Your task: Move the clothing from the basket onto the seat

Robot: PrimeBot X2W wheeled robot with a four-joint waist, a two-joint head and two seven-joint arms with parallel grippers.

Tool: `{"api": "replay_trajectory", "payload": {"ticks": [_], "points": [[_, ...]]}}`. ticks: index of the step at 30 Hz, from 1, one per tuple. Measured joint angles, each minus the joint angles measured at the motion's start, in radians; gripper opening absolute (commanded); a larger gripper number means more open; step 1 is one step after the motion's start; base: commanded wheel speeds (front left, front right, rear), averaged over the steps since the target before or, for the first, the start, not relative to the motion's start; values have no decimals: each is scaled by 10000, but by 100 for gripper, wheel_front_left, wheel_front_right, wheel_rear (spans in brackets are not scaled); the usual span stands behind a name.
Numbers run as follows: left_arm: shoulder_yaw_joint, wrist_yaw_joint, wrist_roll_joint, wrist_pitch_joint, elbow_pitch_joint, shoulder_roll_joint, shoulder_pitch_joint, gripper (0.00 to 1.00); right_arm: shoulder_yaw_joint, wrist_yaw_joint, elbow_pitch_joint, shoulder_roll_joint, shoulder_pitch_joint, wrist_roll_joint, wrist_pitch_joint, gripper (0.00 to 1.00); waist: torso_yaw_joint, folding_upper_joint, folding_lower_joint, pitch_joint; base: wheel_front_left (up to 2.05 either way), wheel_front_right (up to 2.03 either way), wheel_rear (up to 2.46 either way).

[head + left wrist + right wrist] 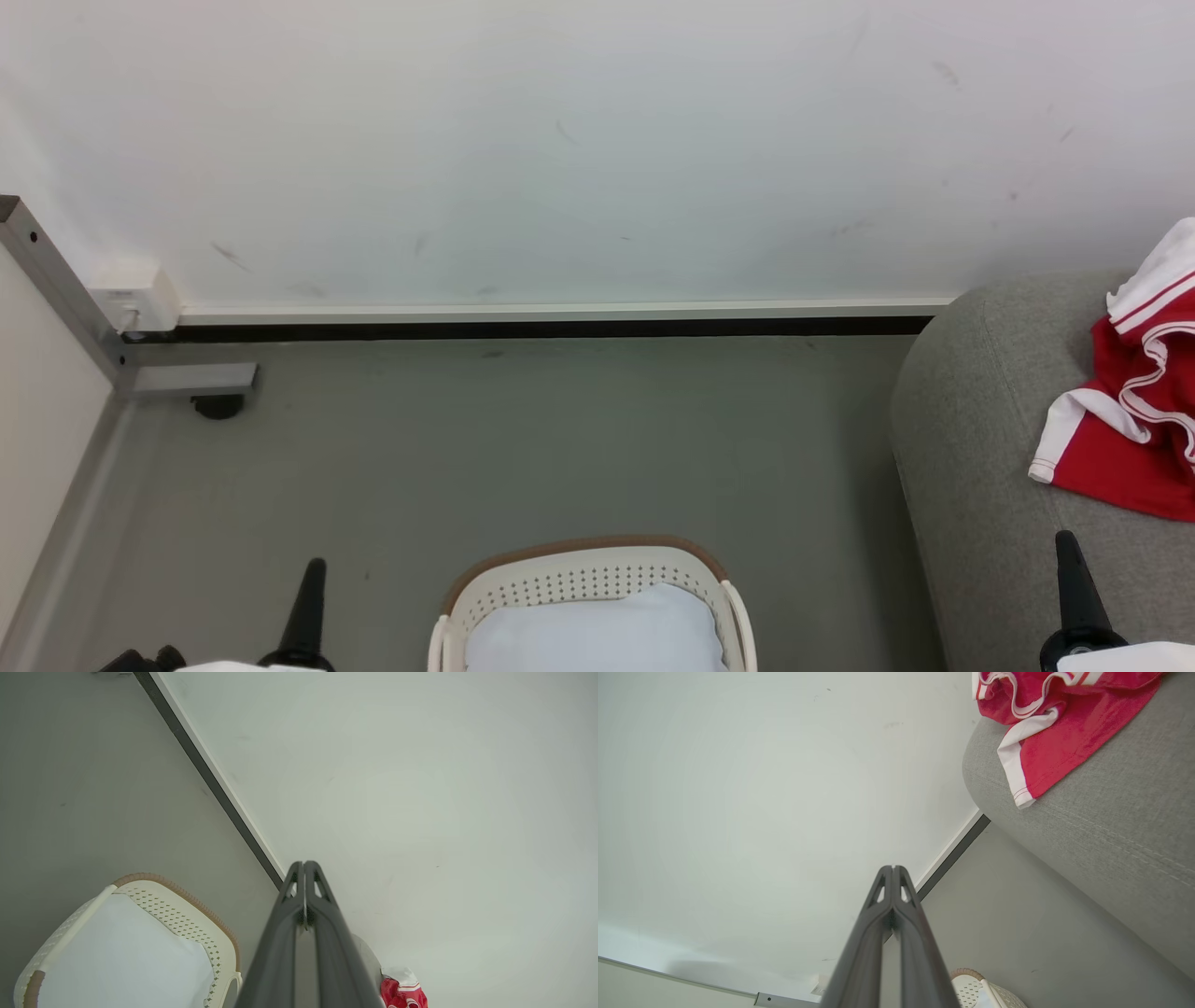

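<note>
The red clothing [1134, 401] with white sleeves and stripes lies on the grey seat [980, 439] at the right. The right wrist view has the same clothing [1059, 714] on the seat [1111, 812], and a scrap of the clothing [402, 994] is in the left wrist view. The white basket [579, 579] with a brown rim stands on the floor at the bottom middle, holding a pale blue-white pad [597, 635]. My left gripper [313, 569] is shut left of the basket, fingers pressed together with nothing held. My right gripper [1067, 541] is shut and empty in front of the seat's near part.
A white wall [579, 140] with a dark baseboard [541, 328] runs behind the grey floor [513, 439]. A metal frame leg [191, 378] and a white panel stand at the far left.
</note>
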Motion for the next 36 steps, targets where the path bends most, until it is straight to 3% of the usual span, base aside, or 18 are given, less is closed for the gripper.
{"api": "replay_trajectory", "payload": {"ticks": [36], "points": [[577,-311,-2855,842,84,-125,-566,0,-144,0,-128,-56,-271,3231,830,0,214,0,0,-8,0,0,0]]}}
